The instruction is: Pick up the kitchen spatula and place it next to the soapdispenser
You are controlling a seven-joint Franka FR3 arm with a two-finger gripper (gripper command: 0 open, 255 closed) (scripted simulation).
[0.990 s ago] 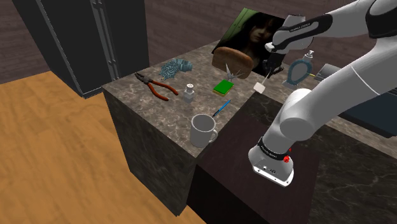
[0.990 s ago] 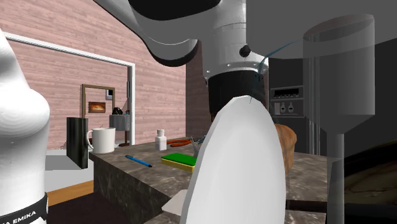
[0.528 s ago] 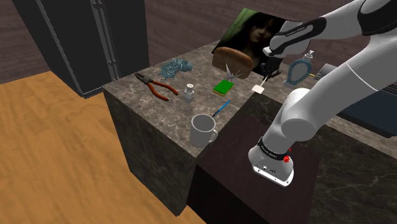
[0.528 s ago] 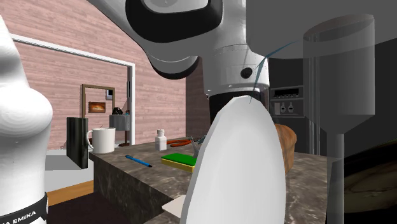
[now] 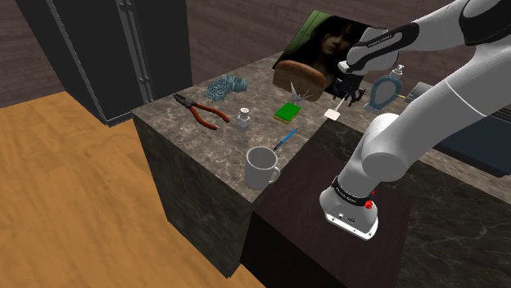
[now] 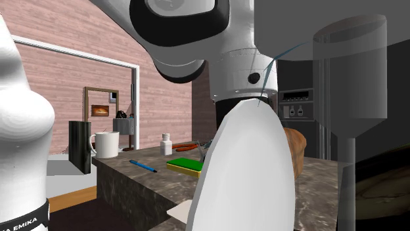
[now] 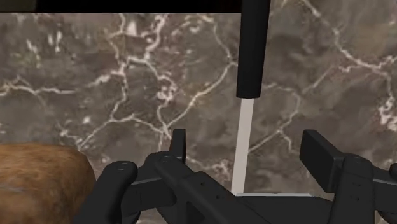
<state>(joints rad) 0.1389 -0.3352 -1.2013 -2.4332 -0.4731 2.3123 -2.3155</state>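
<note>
wrist view, gripper (image 7: 247,141) spread around spatula (image 7: 252,63)

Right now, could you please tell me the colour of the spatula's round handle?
The round handle is black, its shaft whitish; clearest in the wrist view.

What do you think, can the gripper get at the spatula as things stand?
Probably yes: the gripper hangs open just above the spatula, whose pale shaft lies on the counter between the fingers, untouched.

The spatula (image 7: 252,48), black handle and white blade, lies flat on the marble table (image 5: 213,155), near the white-topped soap dispenser (image 5: 399,72)
</note>
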